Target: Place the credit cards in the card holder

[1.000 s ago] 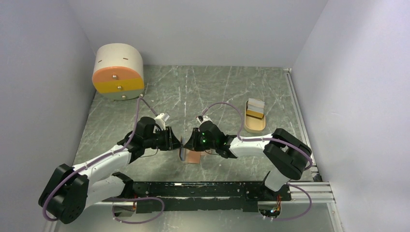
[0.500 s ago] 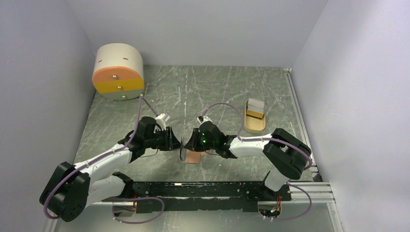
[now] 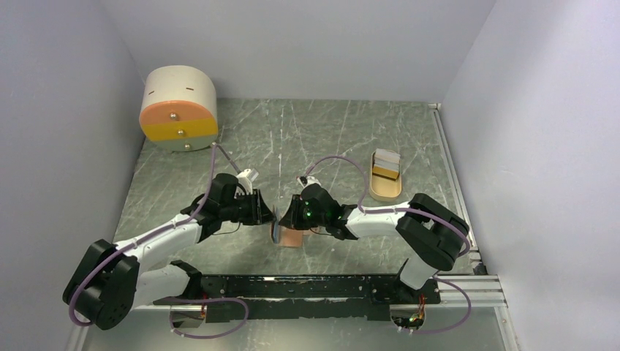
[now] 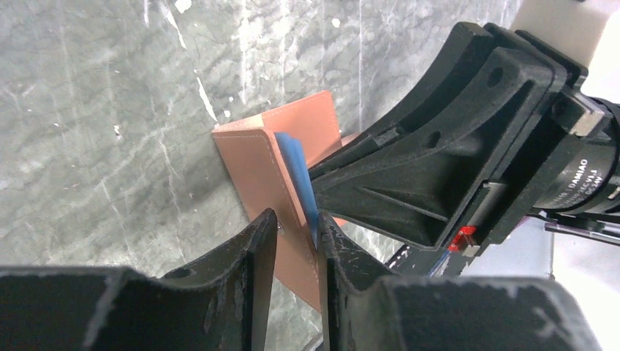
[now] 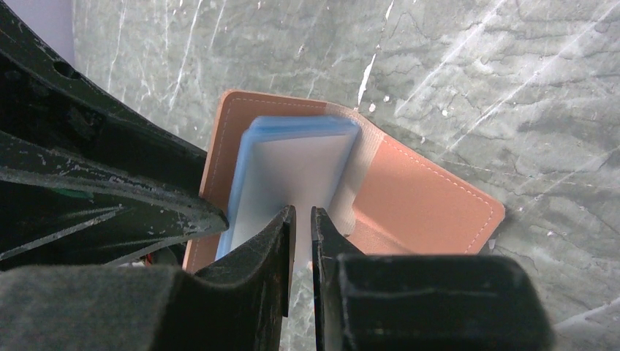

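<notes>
Left tool (image 4: 298,234) narrowed, clamping a wall of the tan leather card holder (image 5: 424,205) on the grey marbled counter (image 5: 512,73). Right tool (image 5: 301,219) was at the pale blue-edged plastic sleeves inside; the credit cards were still in the tray.

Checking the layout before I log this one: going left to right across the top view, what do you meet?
Drawer box → left gripper → right gripper → tray. The card holder sits under both grippers, so it is left out.
</notes>
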Controlling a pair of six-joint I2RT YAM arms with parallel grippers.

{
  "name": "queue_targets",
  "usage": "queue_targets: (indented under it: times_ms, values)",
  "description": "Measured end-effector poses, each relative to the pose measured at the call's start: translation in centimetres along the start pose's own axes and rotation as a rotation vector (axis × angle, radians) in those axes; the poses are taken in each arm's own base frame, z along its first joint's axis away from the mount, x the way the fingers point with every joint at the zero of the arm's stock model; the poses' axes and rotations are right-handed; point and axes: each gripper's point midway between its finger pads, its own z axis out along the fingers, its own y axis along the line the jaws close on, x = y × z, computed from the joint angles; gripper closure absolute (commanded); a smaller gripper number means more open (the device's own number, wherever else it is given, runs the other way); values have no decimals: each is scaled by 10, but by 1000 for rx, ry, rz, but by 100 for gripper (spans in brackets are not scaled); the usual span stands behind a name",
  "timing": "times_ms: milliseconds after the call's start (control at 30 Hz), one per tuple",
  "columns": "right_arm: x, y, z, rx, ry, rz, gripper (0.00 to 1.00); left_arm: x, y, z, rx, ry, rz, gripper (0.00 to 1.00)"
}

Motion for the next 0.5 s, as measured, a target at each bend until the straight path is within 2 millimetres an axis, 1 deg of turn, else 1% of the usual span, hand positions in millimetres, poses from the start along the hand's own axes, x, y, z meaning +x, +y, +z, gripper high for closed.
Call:
queue_targets:
  times_ms: [267, 400, 500]
  values:
    - [2, -3, 2, 7, 6, 2, 83, -1, 5, 1, -27, -2, 5, 63]
    - [4, -5, 3, 11, 12, 2, 83, -4, 3, 0, -22, -11, 9, 66]
    - [4, -5, 3, 12, 13, 2, 82, -4, 3, 0, -23, -12, 10, 70]
